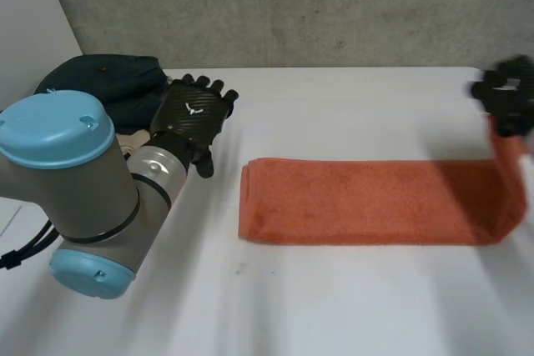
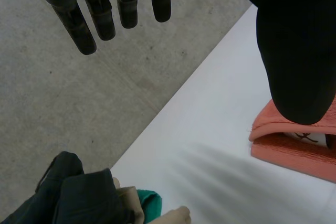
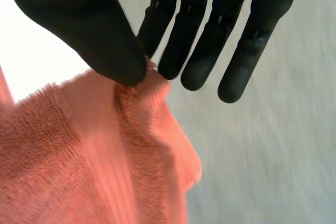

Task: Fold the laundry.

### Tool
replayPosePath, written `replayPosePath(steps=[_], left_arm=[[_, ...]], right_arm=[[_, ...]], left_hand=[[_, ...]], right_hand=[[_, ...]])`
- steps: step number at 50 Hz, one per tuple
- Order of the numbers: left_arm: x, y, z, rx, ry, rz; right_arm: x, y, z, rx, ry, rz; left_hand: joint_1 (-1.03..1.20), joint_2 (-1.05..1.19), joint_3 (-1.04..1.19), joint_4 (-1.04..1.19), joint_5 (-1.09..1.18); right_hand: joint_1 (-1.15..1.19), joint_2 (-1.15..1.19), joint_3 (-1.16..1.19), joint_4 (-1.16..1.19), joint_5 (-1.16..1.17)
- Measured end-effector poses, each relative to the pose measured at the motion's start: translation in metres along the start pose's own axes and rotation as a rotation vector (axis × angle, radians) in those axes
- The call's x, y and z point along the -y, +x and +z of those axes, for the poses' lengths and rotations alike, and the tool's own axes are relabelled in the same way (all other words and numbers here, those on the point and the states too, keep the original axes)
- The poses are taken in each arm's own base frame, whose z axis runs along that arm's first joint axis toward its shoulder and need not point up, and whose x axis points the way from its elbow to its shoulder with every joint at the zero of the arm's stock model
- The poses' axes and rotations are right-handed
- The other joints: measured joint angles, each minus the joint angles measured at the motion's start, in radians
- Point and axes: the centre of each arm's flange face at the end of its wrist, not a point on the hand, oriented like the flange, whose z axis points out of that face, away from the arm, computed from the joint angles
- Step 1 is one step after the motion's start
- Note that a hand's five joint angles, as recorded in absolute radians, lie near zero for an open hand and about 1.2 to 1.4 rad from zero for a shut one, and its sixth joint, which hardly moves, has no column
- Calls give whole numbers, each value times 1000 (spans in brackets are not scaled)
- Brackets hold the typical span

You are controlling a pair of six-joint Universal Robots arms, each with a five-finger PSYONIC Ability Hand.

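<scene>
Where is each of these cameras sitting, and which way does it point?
Head: behind and between the arms, looking down at the table; shows the left arm, left hand and right hand.
Left wrist: on that wrist, looking along its open hand's palm at the clothes pile and table edge.
Right wrist: on that wrist, looking along its palm; thumb and fingers pinch the towel.
Shared: all three show the towel.

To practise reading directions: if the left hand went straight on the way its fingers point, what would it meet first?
Probably the grey wall behind the table: the left hand points past the far edge, with the dark clothes beside it. Depth is unclear.
</scene>
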Motion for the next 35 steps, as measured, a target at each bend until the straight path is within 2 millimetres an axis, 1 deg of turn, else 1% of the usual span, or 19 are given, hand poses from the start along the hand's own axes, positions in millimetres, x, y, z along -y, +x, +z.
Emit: replayPosePath(steps=[1, 2, 5, 7, 8, 10, 12, 13, 15, 17, 19, 22, 23, 24, 25, 27, 29, 32, 35], left_arm=[[-1, 1, -1, -3, -4, -3], [-2, 1, -2, -4, -6, -4], [-5, 3, -4, -11, -16, -9], [-6, 4, -5, -14, -19, -10], [-7, 6, -6, -18, -23, -11], [-8, 7, -7, -20, -24, -11], [-9, 8, -7, -22, -25, -11], [-9, 8, -7, -23, -24, -11], [-9, 10, -7, -25, -22, -11], [-9, 11, -7, -28, -18, -10], [-7, 14, -7, -33, -12, -9], [-4, 18, -8, -45, 0, -8], [-3, 19, -8, -47, 4, -8], [-2, 20, -8, -48, 6, -8], [-1, 22, -9, -52, 14, -8], [1, 23, -9, -54, 21, -8], [3, 26, -9, -57, 33, -8], [4, 31, -9, -64, 44, -7], [4, 34, -10, -72, 48, -6]], right_arm=[[23, -17, -3, 44, 86, -3], [31, -24, -5, 60, 118, -5], [82, -79, -23, 204, 310, 0], [96, -101, -31, 264, 362, 6], [112, -137, -46, 366, 415, 21], [121, -165, -58, 450, 440, 32], [125, -191, -70, 527, 440, 43], [125, -202, -74, 558, 428, 47], [123, -213, -78, 577, 391, 53], [120, -216, -76, 560, 331, 62], [115, -210, -72, 521, 270, 78], [105, -192, -64, 449, 175, 121], [97, -178, -60, 410, 116, 157], [93, -173, -59, 396, 90, 174], [82, -158, -57, 365, 25, 220], [74, -147, -57, 348, -25, 257], [52, -130, -60, 334, -142, 330], [26, -117, -64, 323, -256, 375], [2, -106, -67, 302, -339, 370]], left_hand=[[0, 0, 0, 0, 0], [0, 0, 0, 0, 0], [0, 0, 0, 0, 0], [0, 0, 0, 0, 0], [0, 0, 0, 0, 0], [0, 0, 0, 0, 0], [0, 0, 0, 0, 0], [0, 0, 0, 0, 0], [0, 0, 0, 0, 0], [0, 0, 0, 0, 0], [0, 0, 0, 0, 0], [0, 0, 0, 0, 0], [0, 0, 0, 0, 0], [0, 0, 0, 0, 0], [0, 0, 0, 0, 0], [0, 0, 0, 0, 0], [0, 0, 0, 0, 0], [0, 0, 0, 0, 0], [0, 0, 0, 0, 0]], right_hand=[[0, 0, 0, 0, 0], [0, 0, 0, 0, 0], [0, 0, 0, 0, 0], [0, 0, 0, 1, 1], [0, 0, 0, 1, 3], [0, 0, 0, 1, 3], [-53, -103, -108, -105, -84], [-180, -242, -245, -251, -227], [-464, -529, -521, -527, -512], [-787, -853, -844, -852, -826], [-878, -952, -951, -957, -930], [-883, -968, -981, -991, -949], [-883, -968, -981, -991, -949], [-883, -968, -981, -991, -949], [-883, -968, -981, -991, -949], [-883, -968, -981, -991, -949], [-883, -968, -981, -991, -949], [-762, -829, -841, -865, -826], [-283, -351, -379, -392, -354]])
